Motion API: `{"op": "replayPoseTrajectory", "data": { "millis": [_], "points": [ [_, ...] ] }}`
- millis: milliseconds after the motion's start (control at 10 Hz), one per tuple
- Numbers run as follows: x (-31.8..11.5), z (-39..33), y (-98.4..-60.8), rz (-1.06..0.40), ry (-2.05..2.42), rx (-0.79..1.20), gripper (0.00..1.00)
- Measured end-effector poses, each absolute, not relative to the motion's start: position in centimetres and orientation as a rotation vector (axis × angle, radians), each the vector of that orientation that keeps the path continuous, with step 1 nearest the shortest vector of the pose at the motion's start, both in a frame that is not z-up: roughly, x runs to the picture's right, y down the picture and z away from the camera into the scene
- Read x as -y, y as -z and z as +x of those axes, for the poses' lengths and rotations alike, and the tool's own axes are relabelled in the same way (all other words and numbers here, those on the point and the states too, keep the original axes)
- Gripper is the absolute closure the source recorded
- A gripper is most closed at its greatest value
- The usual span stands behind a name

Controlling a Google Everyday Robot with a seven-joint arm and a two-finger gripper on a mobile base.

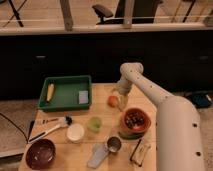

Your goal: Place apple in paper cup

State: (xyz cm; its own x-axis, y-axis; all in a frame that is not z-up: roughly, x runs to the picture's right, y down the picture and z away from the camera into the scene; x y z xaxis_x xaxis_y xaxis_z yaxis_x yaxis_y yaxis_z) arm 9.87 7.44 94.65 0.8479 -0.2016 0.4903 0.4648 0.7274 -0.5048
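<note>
Claw (119, 98) spread open, low over wooden table (102, 142), apple (113, 101) just beside it, paper cup (75, 132) well apart

A light wooden desk (102, 152) stands on a pale speckled floor (12, 107) before a long dark cabinet front (75, 57); behind it, a railing (100, 25) and 1 office chair (102, 10).

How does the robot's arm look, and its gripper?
The arm is smooth and off-white: thick rounded tube sections joined by a bulging round elbow, with small dark dots along its lower shell. No cables or markings show. The gripper, beside the apple, looks pale and translucent.
</note>
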Motion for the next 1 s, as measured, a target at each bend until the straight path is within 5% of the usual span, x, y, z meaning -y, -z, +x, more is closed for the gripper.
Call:
{"op": "replayPoseTrajectory", "data": {
  "millis": [1000],
  "points": [
    [-6.94, 10.26, -94.88, -0.674, 0.379, 0.42, 0.2]
  ]
}}
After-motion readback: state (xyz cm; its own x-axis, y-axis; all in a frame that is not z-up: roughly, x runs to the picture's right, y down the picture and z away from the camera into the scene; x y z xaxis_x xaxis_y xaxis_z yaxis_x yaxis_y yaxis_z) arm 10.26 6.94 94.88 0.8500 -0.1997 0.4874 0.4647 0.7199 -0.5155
